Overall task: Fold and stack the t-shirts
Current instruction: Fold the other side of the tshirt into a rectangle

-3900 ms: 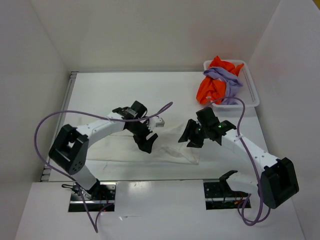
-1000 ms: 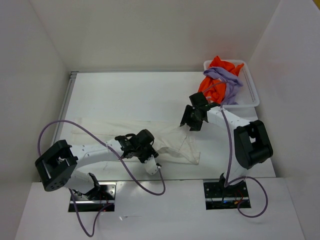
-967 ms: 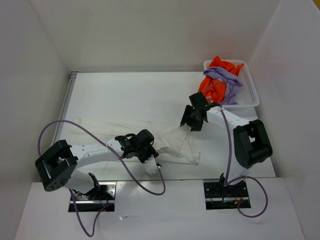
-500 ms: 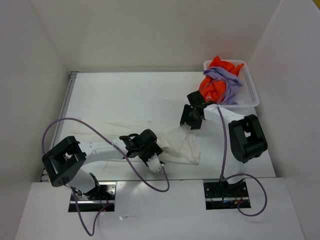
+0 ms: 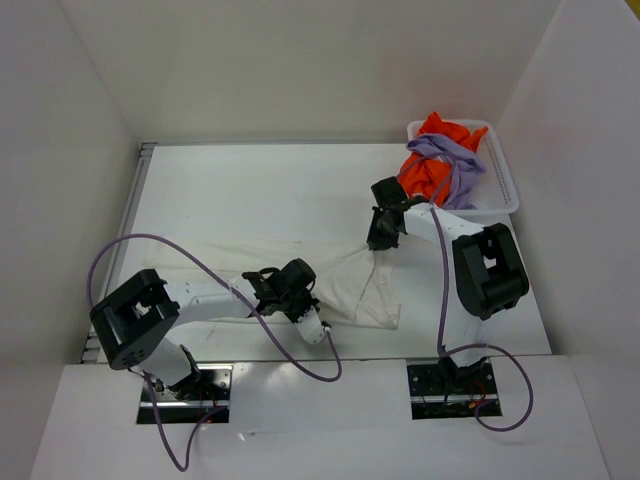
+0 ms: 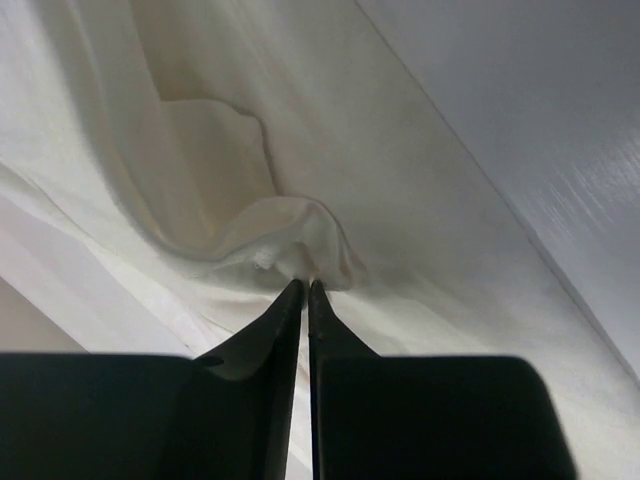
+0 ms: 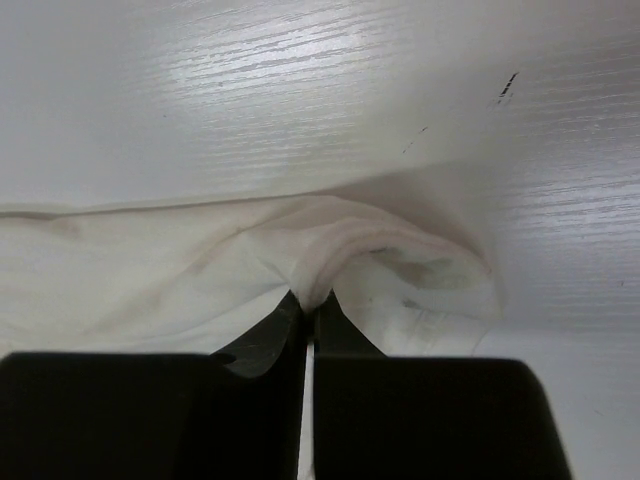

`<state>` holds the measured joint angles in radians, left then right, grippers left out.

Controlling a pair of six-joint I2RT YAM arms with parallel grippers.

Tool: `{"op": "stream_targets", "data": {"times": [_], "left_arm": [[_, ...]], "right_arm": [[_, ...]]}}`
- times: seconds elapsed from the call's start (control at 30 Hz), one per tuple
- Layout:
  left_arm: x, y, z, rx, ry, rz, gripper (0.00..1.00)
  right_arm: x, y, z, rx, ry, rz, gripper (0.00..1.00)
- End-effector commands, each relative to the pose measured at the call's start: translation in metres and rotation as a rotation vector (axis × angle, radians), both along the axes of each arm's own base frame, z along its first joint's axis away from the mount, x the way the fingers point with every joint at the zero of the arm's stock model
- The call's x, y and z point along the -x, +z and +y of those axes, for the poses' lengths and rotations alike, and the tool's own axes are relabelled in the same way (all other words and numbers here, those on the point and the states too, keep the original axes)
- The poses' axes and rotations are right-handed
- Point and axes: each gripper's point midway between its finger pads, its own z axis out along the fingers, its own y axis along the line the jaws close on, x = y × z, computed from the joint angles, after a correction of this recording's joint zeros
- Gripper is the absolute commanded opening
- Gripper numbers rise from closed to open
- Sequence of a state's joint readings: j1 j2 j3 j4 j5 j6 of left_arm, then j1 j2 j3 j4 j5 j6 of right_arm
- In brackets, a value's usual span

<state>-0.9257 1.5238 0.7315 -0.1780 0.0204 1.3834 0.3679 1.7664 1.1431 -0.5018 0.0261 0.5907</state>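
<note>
The white t-shirt (image 5: 345, 285) lies spread across the near half of the table. My left gripper (image 5: 300, 290) is down on its near middle, shut on a pinched ridge of the white cloth (image 6: 300, 240). My right gripper (image 5: 378, 243) is at the shirt's far right corner, shut on a raised fold of the white cloth (image 7: 330, 260). The orange t-shirt (image 5: 425, 175) and the lavender t-shirt (image 5: 450, 160) are bunched together in the basket at the back right.
The white mesh basket (image 5: 500, 195) stands against the right wall at the back. Purple cables (image 5: 190, 265) loop over the table by both arms. White walls close the table on three sides. Bare tabletop (image 5: 250, 190) lies beyond the shirt.
Both grippers have closed on the white t-shirt. The right gripper moved farther back and down and now pinches the shirt's corner. The left gripper moved down.
</note>
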Motion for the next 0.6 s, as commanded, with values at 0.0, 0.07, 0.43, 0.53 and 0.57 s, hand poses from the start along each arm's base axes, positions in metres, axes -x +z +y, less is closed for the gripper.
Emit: {"op": "stream_targets", "data": {"times": [0.0, 0.07, 0.43, 0.53, 0.57], "left_arm": [[-0.001, 0.003, -0.007, 0.014, -0.01, 0.005, 0.11], [0.002, -0.001, -0.003, -0.004, -0.019, 0.012, 0.1], [0.01, -0.004, 0.008, -0.051, -0.012, 0.053, 0.43], [0.01, 0.008, 0.008, -0.032, 0.03, 0.068, 0.56], [0.009, 0.016, 0.009, -0.022, 0.052, 0.063, 0.6]], "right_arm": [[-0.014, 0.007, -0.012, 0.041, -0.027, -0.033, 0.0], [-0.012, 0.0, -0.017, 0.044, -0.046, -0.014, 0.02], [-0.035, 0.007, -0.018, 0.049, -0.041, -0.04, 0.4], [-0.032, 0.006, -0.015, 0.036, -0.032, -0.024, 0.51], [-0.033, 0.018, -0.015, 0.026, -0.032, -0.052, 0.54]]}}
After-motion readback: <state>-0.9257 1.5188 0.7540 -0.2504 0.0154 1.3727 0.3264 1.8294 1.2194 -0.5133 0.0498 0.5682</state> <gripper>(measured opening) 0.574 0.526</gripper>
